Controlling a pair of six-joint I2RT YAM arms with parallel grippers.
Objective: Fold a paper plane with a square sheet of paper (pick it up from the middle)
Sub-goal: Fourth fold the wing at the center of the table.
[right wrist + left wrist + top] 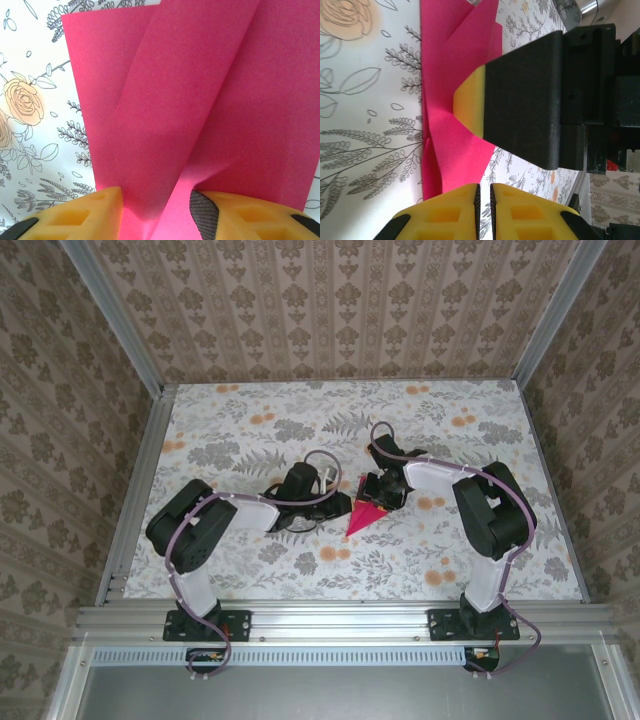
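Note:
The magenta-pink sheet of paper (pixel 362 520) lies on the tablecloth, folded into a narrow wedge whose point faces the near left. In the left wrist view the paper (pixel 455 65) shows layered folds. My right gripper (pixel 385 492) stands over its wide far end. One of its yellow-tipped fingers (pixel 470 102) rests on the paper. In the right wrist view a raised fold of the paper (pixel 200 100) runs between my right gripper's (pixel 155 202) widely parted jaws. My left gripper (pixel 485 200) sits just beside the paper's edge. Its pads are parted by a thin slit with only tablecloth showing through.
The floral tablecloth (pixel 250 430) covers the whole table inside an aluminium frame (pixel 330 620). Wallpapered walls close in the back and both sides. Both arms meet at the table's middle, with the left gripper (pixel 330 505) close to the right one.

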